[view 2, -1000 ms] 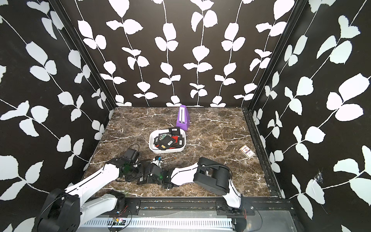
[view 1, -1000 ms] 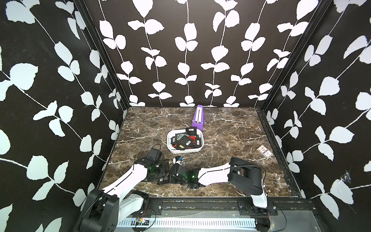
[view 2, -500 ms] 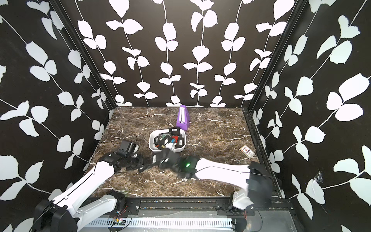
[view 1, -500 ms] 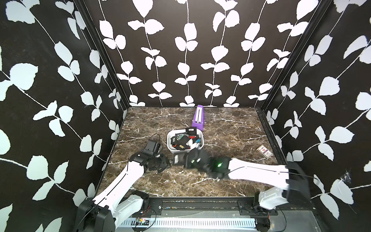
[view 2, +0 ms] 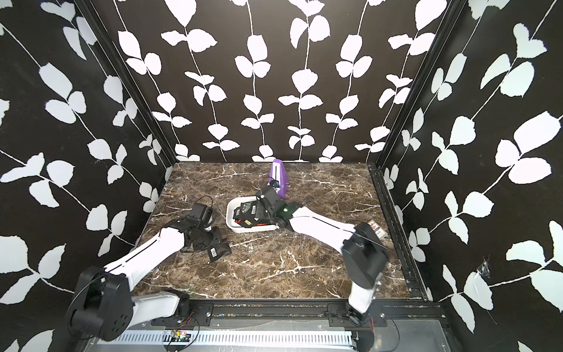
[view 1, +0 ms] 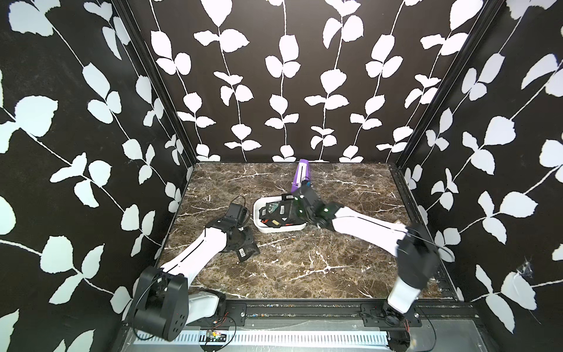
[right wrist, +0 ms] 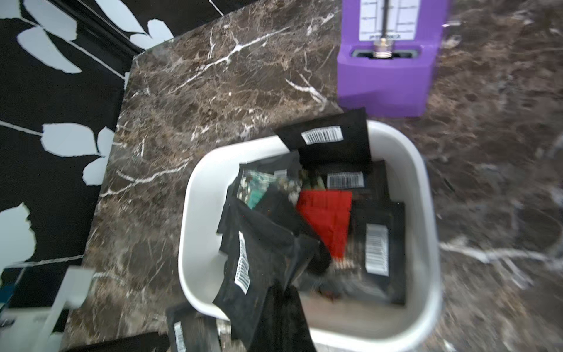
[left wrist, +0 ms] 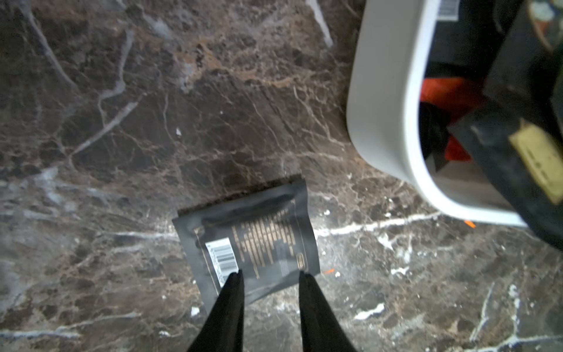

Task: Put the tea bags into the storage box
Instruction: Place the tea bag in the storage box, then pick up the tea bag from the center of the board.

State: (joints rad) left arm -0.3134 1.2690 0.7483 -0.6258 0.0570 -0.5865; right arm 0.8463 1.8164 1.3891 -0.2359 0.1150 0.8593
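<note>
**Tea bags, mid-sort.** Your left gripper point(left wrist: 271, 275) hangs low over the marble table point(view 1: 304, 268). Its two black fingers point(left wrist: 231, 301) are parted and hold nothing, and their tips sit at one edge of a loose sachet point(left wrist: 256, 234). You cannot tell whether they touch it. The loose sachet is black with a white barcode label and gold print. It lies flat on the table to the near left of the storage box point(view 1: 275, 229), close to it but apart.

Your right gripper point(right wrist: 281, 300) reaches in from the right and is clamped on a crumpled black sachet point(right wrist: 253, 253) above the storage box. The wrist view is blurred. A second sachet point(right wrist: 189, 332) shows just beside the held one, and you cannot tell whether it shares the grip.

Inside the white tub the tea bags point(right wrist: 376, 250) lie in a loose heap. Most are black with barcode labels, with one red and one green-printed among them. One black sachet leans out over the far rim.

A purple box point(right wrist: 384, 82) with a white strip stands just beyond that rim, towards the back wall. A small card pack point(view 2: 376, 230) lies near the table's right edge, well apart from the tub.
</note>
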